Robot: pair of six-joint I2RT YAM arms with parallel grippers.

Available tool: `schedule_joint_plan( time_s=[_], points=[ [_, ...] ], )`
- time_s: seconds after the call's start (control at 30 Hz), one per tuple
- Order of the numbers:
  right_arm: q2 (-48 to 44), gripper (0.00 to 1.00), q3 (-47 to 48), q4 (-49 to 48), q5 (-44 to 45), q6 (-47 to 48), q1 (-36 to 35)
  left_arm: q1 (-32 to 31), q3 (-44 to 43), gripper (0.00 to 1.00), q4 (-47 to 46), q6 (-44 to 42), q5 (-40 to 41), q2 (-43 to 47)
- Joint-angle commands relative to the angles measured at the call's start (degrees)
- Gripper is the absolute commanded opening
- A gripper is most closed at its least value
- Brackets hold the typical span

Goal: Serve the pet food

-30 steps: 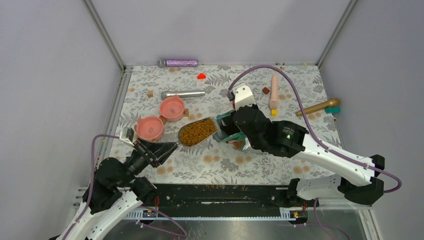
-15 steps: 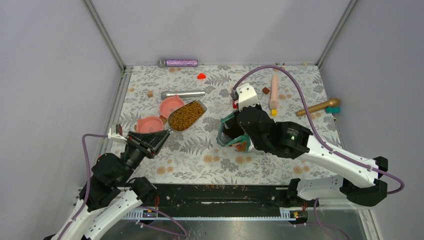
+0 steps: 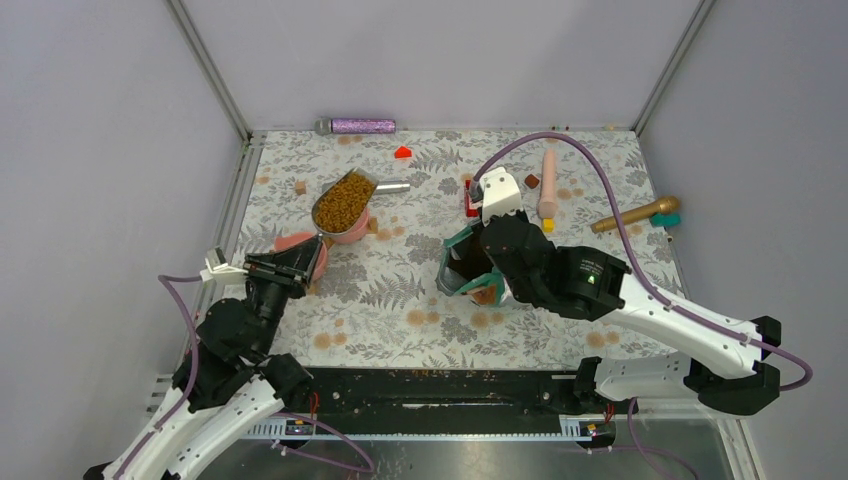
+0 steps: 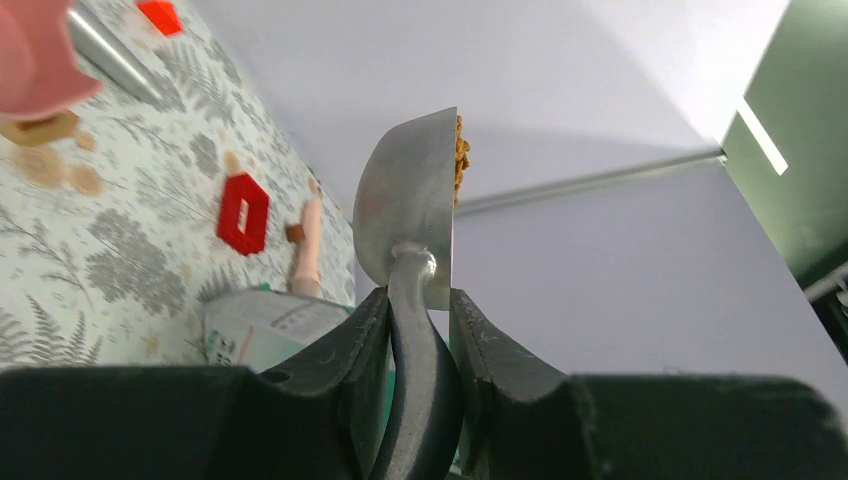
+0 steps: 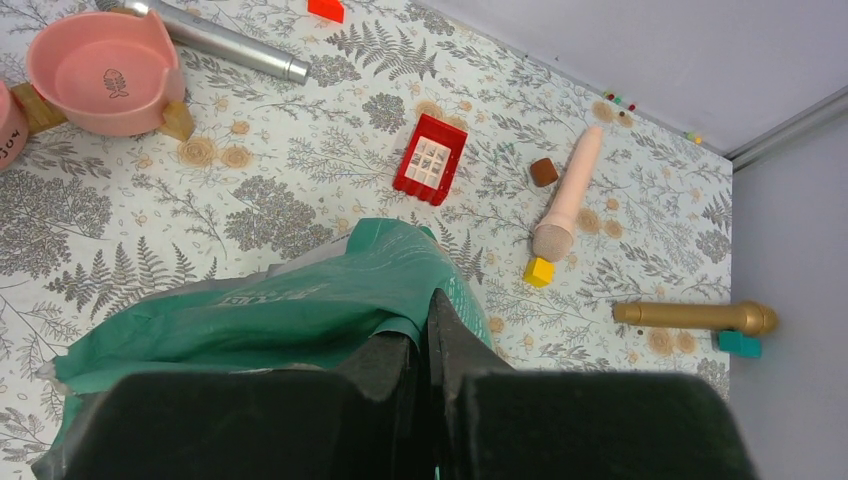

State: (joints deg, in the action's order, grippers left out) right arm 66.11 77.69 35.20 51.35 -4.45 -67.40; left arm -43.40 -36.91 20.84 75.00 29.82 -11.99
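the pet food [image 3: 344,198] seemingly hides most of one pink bowl [image 3: 347,236].

Fern-print mat [image 3: 400,300] carries silver tube [image 5: 225,40], red brick [image 5: 430,158] and gold microphone [image 3: 635,213].

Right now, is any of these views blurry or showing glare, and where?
Top external: evenly lit and sharp, the pet food reads clearly. Left wrist: the pink bowl in the corner is blurred; the scoop carries a soft sheen on its back. Right wrist: the mat is sharp, its own fingers dark.
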Motion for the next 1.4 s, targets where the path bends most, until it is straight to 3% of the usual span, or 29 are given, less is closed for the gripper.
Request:
schedule_joint_plan(
  time_s=[0.0,0.33,0.57,0.7,0.83,0.93,1.1,1.37],
  points=[
    [-4.25,0.00,2.29,-12.67,4.00,-0.96,-0.63,0.24,2.16,0.00,-7.95,-0.64,10.53,2.09],
    [-4.35,0.00,1.86,-13.56,3.32,-1.09,-0.64,0.26,3.66,0.00,-5.97,0.49,18.73,-0.84],
    [-4.28,0.00,2.02,-13.83,3.48,-0.44,-0.63,2.27,5.07,0.00,-8.75,1.22,18.79,-6.18],
    [-4.32,0.00,1.77,-14.53,3.66,0.14,-0.64,9.20,5.92,0.00,-10.55,3.39,11.09,-11.48],
    [-3.72,0.00,1.58,-15.11,4.67,1.63,-0.69,22.75,9.99,0.00,-17.72,6.67,-6.01,-16.55],
    [-3.41,0.00,1.42,-15.13,5.47,2.07,-0.64,29.58,12.55,0.00,-23.70,8.82,-13.87,-21.06],
    [-3.21,0.00,0.92,-16.06,6.10,2.99,-0.63,31.82,13.91,0.00,-27.16,6.99,-15.55,-24.99],
    [-2.56,0.00,0.55,-16.56,6.69,3.35,-0.63,33.89,13.92,0.00,-25.22,4.95,-14.81,-26.48]
  ],
)
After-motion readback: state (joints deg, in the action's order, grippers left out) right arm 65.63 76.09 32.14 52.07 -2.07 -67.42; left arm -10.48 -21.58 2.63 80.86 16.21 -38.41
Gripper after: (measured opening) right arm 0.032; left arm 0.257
